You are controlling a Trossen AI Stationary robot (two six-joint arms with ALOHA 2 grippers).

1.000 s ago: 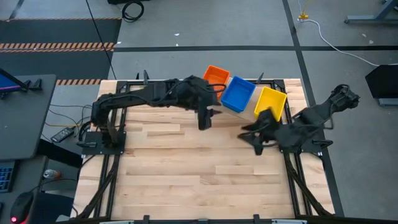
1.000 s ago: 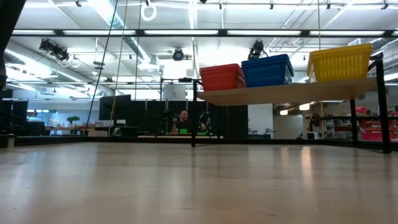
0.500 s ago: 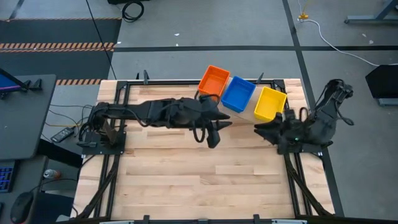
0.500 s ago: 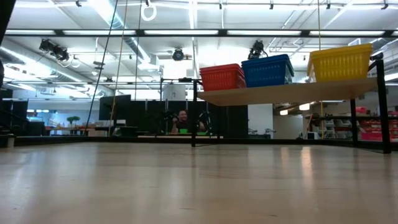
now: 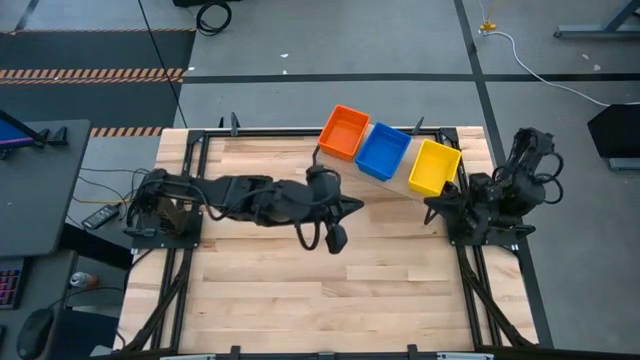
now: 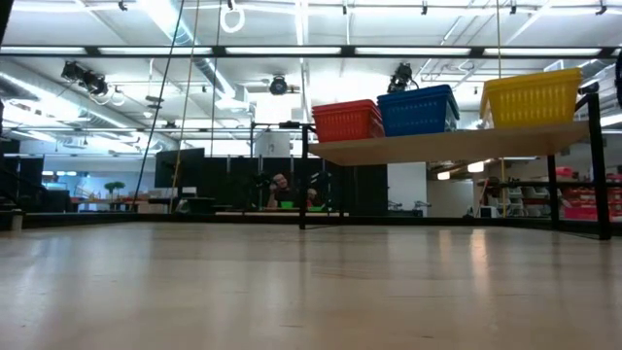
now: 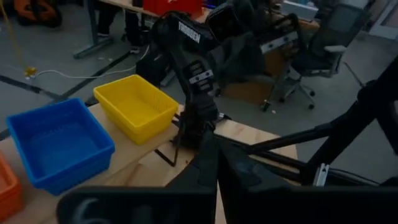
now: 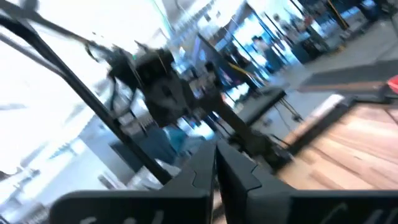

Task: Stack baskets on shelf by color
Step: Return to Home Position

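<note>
Left gripper (image 5: 335, 238) hung closed and empty over mid tabletop (image 5: 260, 290); right gripper (image 5: 432, 208), closed on nothing too, sat by the right edge. Orange stack (image 5: 345, 131), blue stack (image 5: 383, 152) and yellow stack (image 5: 434, 166) lined the shelf (image 6: 447, 144) at the far right corner. Risk imo: right gripper swinging wide could clip the yellow stack. The row slanted from far edge toward right edge, each stack's long side crossing it.

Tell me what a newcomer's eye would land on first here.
Three bright stacks line the raised shelf at the table's far side: orange baskets, blue baskets, yellow baskets. The left pincer hangs shut over mid-table. The right pincer is tucked at the table's right edge, near the yellow baskets.
</note>
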